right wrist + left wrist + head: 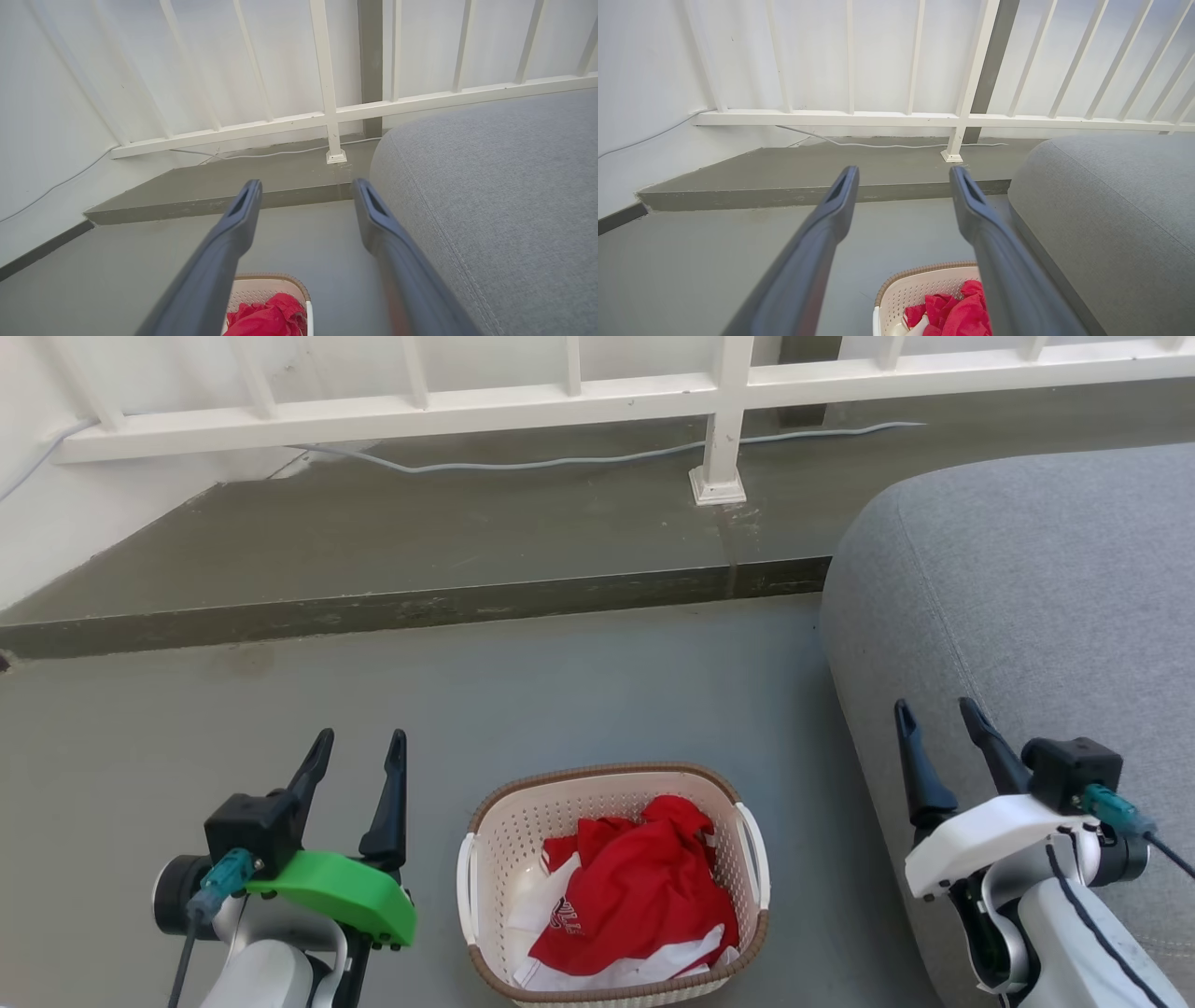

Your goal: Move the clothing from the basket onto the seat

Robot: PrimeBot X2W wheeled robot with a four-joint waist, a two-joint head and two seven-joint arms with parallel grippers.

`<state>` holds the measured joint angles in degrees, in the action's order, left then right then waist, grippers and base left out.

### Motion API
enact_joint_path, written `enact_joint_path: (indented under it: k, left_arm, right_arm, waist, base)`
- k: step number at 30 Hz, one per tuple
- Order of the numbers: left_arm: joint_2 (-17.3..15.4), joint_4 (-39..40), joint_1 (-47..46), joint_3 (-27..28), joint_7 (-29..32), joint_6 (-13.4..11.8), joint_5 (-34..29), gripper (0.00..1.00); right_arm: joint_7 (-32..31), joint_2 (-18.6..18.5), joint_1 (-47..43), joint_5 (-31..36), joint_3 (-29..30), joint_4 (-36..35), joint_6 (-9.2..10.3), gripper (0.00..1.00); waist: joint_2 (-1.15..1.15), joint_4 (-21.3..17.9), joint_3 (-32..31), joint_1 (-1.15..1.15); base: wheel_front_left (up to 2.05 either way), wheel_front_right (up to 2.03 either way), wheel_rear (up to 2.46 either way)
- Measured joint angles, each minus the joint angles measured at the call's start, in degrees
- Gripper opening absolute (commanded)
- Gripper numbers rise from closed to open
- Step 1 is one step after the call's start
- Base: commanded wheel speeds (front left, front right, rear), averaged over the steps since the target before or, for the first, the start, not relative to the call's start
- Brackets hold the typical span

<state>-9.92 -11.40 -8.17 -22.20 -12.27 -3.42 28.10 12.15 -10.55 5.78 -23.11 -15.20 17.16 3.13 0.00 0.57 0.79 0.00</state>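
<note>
Where the clothing lies: you have a crumpled red-and-white heap of clothing (644,887) sitting inside the basket (597,782), which stands on the floor (560,691). None of it is on the seat (1027,597).
Your left gripper (362,737): fingers spread wide with nothing between them, hanging left of the basket and pointing toward the railing (467,406).
Your right gripper (934,705): also wide apart and empty, over the seat's near edge, right of the basket.
Basket from the grippers: it sits between the two and closer to the robot's body than either pair of fingertips. Both wrist views catch it at their bottom edge, so you will likely need to tip a wrist downward and draw back.
Nearer arm: the left looks closer, just beside the basket's left handle. A wider strip of floor separates the right.
Heap's long axis: it seems to run from far right to near left, so a grasp across that line should bunch more fabric.
Seat from the basket: immediately to the right and higher, which favours handing the carry to your right side.
</note>
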Motion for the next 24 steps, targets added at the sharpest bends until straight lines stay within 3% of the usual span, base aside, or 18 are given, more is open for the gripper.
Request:
enact_joint_path:
  k: [10,24]
  left_arm:
    - [0.1,-1.4,0.0,-0.5,-1.9,-1.7,-5.4,1.0]
    - [0.1,-2.7,0.0,-0.4,-2.0,-2.0,-5.5,1.0]
  right_arm:
    - [2.2,0.0,0.9,7.1,-1.9,1.1,0.44,1.0]
    - [2.2,0.2,0.9,7.2,-1.3,1.8,-0.09,1.0]
  waist:
    - [0.0,0.1,0.0,0.0]
    - [0.0,0.2,0.2,0.0]
  base:
    - [0.0,0.0,0.0]
    - [0.0,0.0,0.0]
